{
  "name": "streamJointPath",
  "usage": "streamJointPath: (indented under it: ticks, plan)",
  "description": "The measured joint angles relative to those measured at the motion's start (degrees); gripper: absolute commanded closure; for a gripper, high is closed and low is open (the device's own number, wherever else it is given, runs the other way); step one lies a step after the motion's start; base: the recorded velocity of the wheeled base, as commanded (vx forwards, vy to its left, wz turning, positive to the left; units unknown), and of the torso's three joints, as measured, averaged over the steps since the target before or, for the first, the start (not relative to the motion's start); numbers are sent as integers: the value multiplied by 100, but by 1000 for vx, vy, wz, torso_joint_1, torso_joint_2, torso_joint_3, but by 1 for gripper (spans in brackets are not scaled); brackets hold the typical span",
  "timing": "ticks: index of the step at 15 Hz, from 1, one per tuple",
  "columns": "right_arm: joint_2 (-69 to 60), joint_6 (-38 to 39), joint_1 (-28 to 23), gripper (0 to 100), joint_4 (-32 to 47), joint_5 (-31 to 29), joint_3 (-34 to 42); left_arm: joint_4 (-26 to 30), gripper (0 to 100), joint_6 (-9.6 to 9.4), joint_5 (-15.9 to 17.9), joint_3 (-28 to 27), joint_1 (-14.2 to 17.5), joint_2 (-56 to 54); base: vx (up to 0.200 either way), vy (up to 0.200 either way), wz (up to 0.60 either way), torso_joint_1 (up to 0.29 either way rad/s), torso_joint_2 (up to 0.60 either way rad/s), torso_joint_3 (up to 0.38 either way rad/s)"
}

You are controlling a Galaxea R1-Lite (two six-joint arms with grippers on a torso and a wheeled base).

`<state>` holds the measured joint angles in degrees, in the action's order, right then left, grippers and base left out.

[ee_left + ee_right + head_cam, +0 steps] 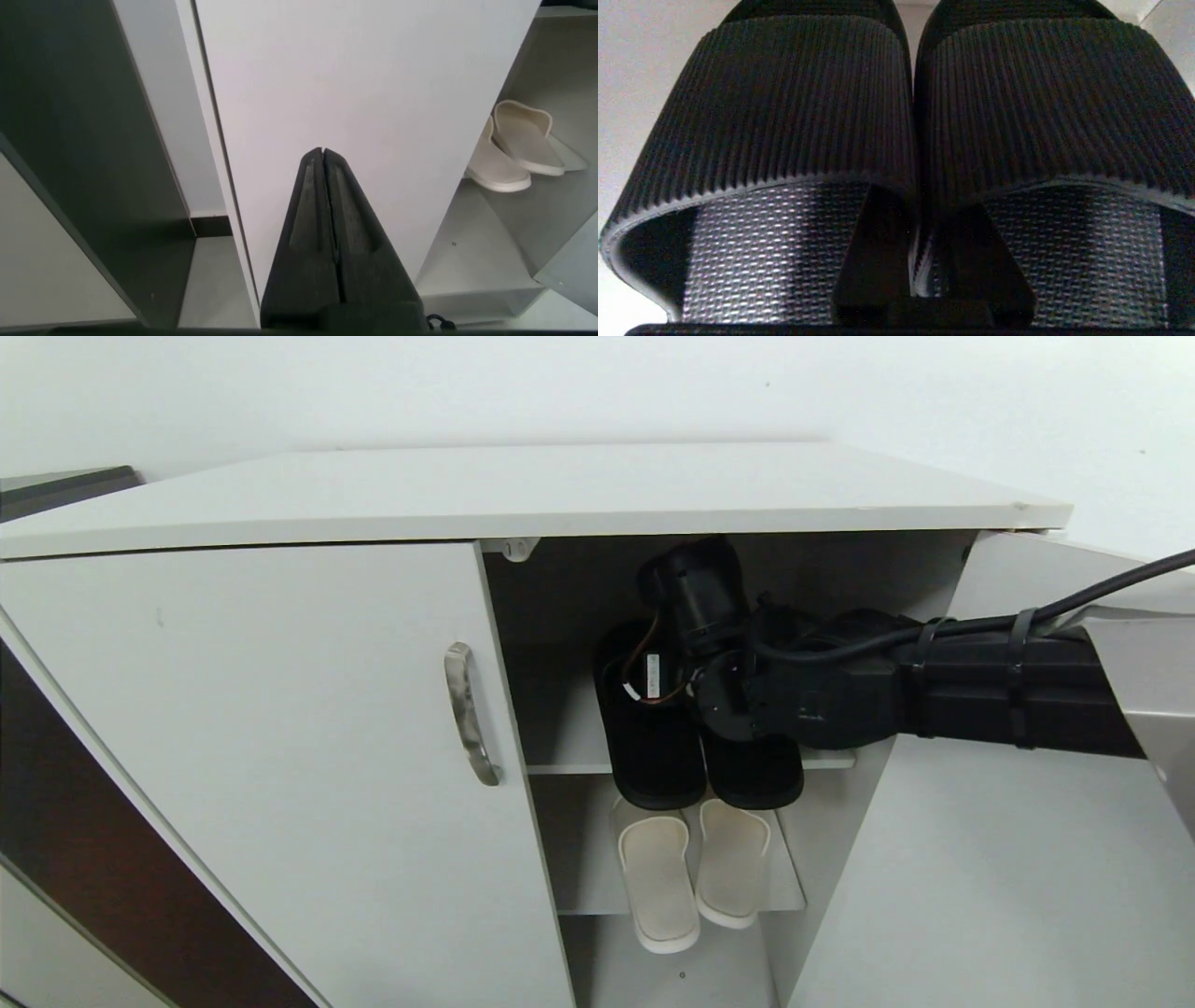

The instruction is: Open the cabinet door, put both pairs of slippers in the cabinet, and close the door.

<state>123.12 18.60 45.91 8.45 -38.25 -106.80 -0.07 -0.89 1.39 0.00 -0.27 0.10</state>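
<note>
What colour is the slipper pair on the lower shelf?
Cream-white slippers, plain with no pattern; they show best in the head view.

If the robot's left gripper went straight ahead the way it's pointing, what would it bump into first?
Most likely the closed white cabinet door: the shut left gripper points squarely at its flat face. How far off the door is cannot be judged; the white slippers lie off to the side.

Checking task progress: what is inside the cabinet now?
Black slippers on the upper shelf, in the right gripper; white slippers on the lower shelf. The closed door hides the left half.
</note>
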Motion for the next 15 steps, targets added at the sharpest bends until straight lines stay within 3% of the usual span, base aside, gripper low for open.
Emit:
streamJointPath:
  ticks: [4,5,10,15]
  plan:
    - [30,20,1,100,-2,-4,41,0,100,0,2,0,5,0,0,0,0,0,0,0]
    - [33,26,4,0,-5,-6,60,0,100,0,0,0,5,0,0,0,0,0,0,0]
    - [-24,46,1,0,-27,-23,273,0,100,0,2,0,0,0,0,0,0,0,0,0]
    - [-658,211,271,0,-137,-48,1317,0,100,0,2,0,5,0,0,0,0,0,0,0]
